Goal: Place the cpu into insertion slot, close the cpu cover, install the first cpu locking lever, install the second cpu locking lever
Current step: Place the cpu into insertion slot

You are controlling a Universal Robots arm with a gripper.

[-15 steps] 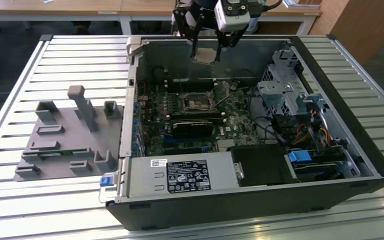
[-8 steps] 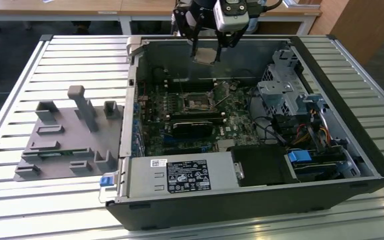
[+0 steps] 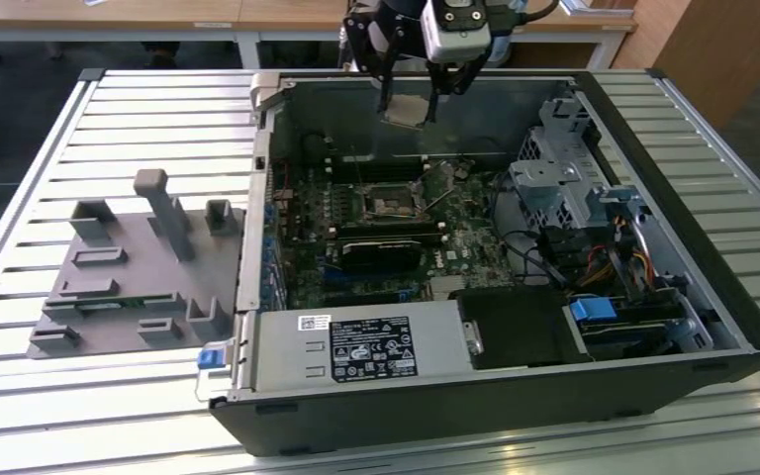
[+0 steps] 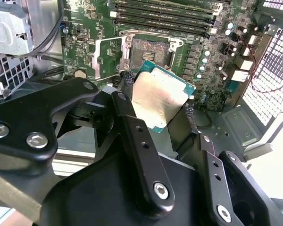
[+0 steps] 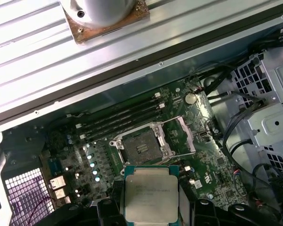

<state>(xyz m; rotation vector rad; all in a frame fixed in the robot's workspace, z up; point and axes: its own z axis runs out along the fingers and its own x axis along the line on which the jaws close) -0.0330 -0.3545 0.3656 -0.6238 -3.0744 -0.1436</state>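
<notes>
At the exterior view's left a grey holder block lies on the slatted table, well apart from the work. In the middle of the frame sits the open computer case, and on its green board the insertion slot lies bare. In the upper centre of the frame the gripper hangs above the case's far wall. It pinches the cpu by two opposite edges, well apart from the slot.

The chip looks light, thin and stiff, with a smooth metal top that could slip. I judge its underside and the socket's contacts to be fragile. The side edges, where the fingertips bear, are therefore the right hold, clear of both faces.

The second wrist view shows the grip itself, with the cpu tilted between the fingers and the cpu cover swung open beside the slot. The first wrist view shows the chip's flat top squarely and the slot's dark centre beyond it, which the exterior view gives as a small square. The exterior view, for its part, tells how high above the board the chip hangs.
</notes>
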